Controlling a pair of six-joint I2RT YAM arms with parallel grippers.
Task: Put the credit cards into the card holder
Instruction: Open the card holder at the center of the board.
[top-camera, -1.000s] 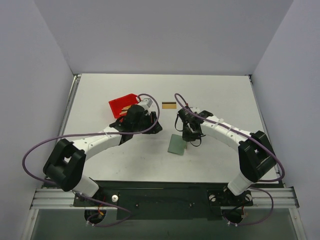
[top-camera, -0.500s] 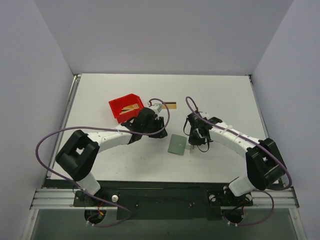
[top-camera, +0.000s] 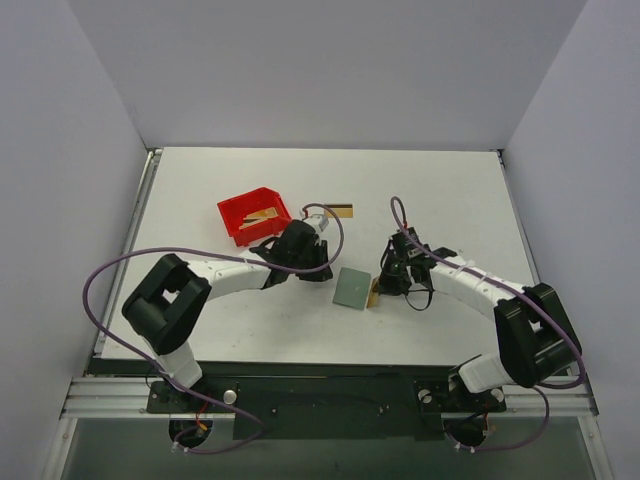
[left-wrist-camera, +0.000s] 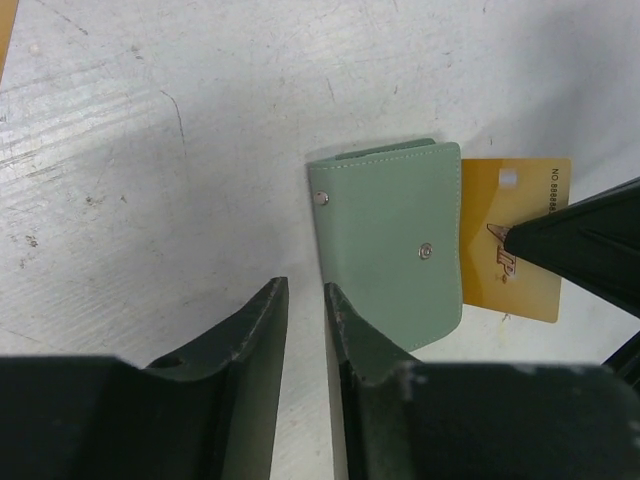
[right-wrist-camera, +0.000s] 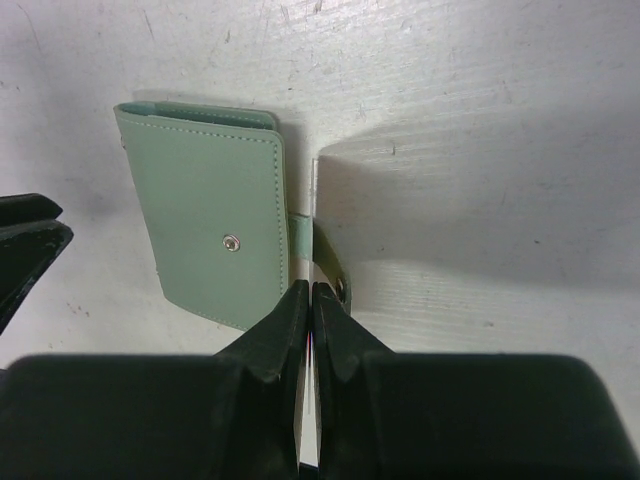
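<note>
**Worktop (top-camera: 200, 340):** white, walled on three sides.

**Wallet (top-camera: 352, 288):** grey-green and folded flat, midway between the left and right edges and nearer the near edge. Its snap tab (right-wrist-camera: 300, 236) juts from the side facing the right arm.

**Card (left-wrist-camera: 515, 240):** gold, clenched in the right fingers (right-wrist-camera: 280, 330). It meets the wallet's right side, above the tab. The right wrist view shows it edge-on. Whether it has entered a pocket cannot be told.

**Left fingers (left-wrist-camera: 255, 340):** almost together with a narrow gap between them, grasping nothing. The wallet lies just ahead of them, apart, to their right.

**Right fingers:** pressed together on the card, just beside the wallet's right side.

**Loose card (top-camera: 338, 210):** gold with a dark stripe. It lies flat on the worktop, beyond the wallet toward the far edge.

**Bin (top-camera: 240, 212):** red, left of centre, near the loose card.

**Bin cards (top-camera: 264, 214):** gold, inside the bin. Their number is unclear.
</note>
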